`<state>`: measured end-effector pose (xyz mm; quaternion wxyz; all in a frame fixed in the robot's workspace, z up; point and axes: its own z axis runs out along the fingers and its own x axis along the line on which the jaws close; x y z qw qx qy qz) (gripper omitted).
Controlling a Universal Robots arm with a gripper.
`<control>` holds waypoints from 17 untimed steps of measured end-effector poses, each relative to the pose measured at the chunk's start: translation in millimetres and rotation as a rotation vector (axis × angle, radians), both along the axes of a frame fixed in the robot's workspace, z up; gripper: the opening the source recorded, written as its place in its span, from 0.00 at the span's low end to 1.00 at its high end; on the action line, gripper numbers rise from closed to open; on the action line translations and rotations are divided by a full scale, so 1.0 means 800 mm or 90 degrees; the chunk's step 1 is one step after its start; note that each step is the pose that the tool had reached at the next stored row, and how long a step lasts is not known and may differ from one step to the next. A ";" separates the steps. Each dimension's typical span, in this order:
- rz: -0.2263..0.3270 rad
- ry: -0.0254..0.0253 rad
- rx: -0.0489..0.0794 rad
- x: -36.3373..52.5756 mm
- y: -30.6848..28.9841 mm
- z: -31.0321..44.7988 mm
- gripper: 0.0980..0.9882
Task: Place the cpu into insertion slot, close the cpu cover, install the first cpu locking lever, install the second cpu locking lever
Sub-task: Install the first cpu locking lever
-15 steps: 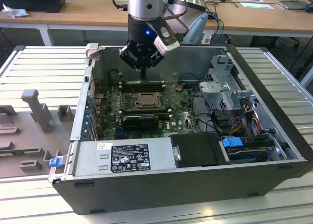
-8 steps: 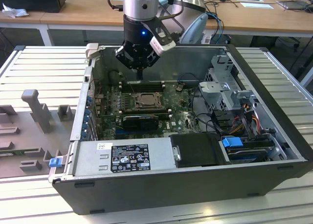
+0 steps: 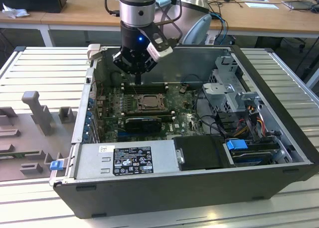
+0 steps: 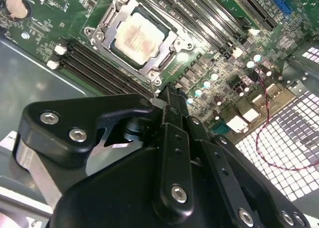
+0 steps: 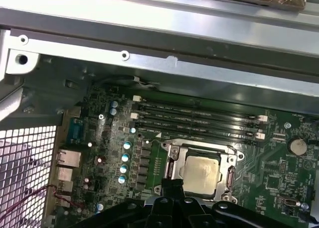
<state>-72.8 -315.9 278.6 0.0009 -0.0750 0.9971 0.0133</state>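
The cpu [image 4: 137, 37] lies seated in the insertion slot [image 4: 101, 26], with the cpu cover [image 4: 164, 59] down around it. The gripper [image 4: 169, 96] hovers just beside the socket, jaws pressed together, holding nothing.

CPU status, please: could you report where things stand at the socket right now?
Gripper shut, empty, beside the insertion slot. Cpu seated, cpu cover down over it. Nothing in the way.

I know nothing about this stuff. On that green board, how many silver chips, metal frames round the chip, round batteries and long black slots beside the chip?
cpu: 1
cpu cover: 1
coin battery: 1
memory slots: 8
Total: 11
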 end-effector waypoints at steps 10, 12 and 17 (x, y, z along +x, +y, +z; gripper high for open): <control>-0.008 -0.0017 0.002 -0.039 0.0019 -0.0173 0.01; -0.009 -0.0015 0.002 -0.041 0.0044 -0.0197 0.01; -0.010 -0.0016 0.005 -0.040 0.0330 -0.0251 0.01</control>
